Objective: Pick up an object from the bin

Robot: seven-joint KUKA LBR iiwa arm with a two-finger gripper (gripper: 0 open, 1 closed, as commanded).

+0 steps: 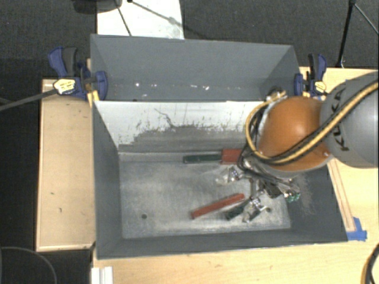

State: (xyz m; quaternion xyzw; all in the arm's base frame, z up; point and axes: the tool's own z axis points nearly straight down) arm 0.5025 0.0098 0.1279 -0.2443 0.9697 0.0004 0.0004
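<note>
My gripper (257,201) is low in the right part of the bin, beneath the arm's orange cover. Just to its left a long red-brown tool (214,206) lies slanted on the floor, and its right end stops just short of the gripper. A small shiny metal piece (227,175) lies a little behind that, close to the gripper's left side. Along the foot of the back wall lies a slim tool (204,157) with a dark green shaft and a red end. I cannot tell whether anything sits in the gripper.
A small dark green bit (294,197) shows at the gripper's right, near the right wall. The arm and its cover hang over the bin's right back corner. The bin's left half is bare floor apart from a small dark speck (144,216).
</note>
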